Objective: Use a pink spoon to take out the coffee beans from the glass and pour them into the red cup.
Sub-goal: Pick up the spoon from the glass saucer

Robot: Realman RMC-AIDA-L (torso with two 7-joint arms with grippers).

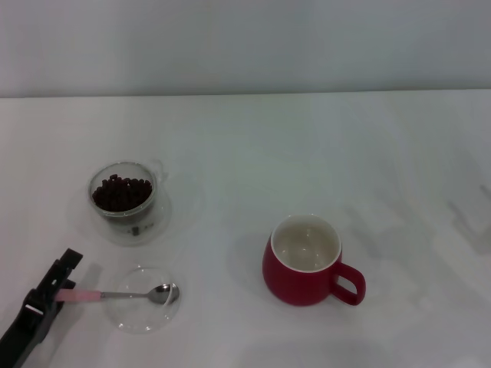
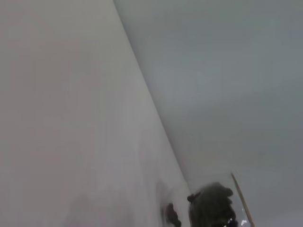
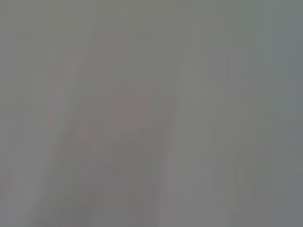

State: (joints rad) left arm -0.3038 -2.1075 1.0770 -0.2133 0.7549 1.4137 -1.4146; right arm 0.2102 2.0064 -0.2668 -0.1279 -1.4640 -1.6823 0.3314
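The pink spoon [image 1: 123,294] lies level at the front left, its metal bowl over a flat clear glass dish [image 1: 142,318]. My left gripper [image 1: 61,290] comes in from the front left corner and is open at the end of the pale pink handle. Behind them stands the glass [image 1: 123,198], holding the dark coffee beans [image 1: 121,192]. In the left wrist view the coffee beans [image 2: 210,203] show as a dark blur at the edge. The red cup [image 1: 303,264] stands right of centre with a white, empty inside and its handle pointing right. My right gripper is out of view.
The white table [image 1: 307,146] runs back to a pale wall. The glass stands on a clear saucer [image 1: 146,230]. The right wrist view shows only a plain grey surface.
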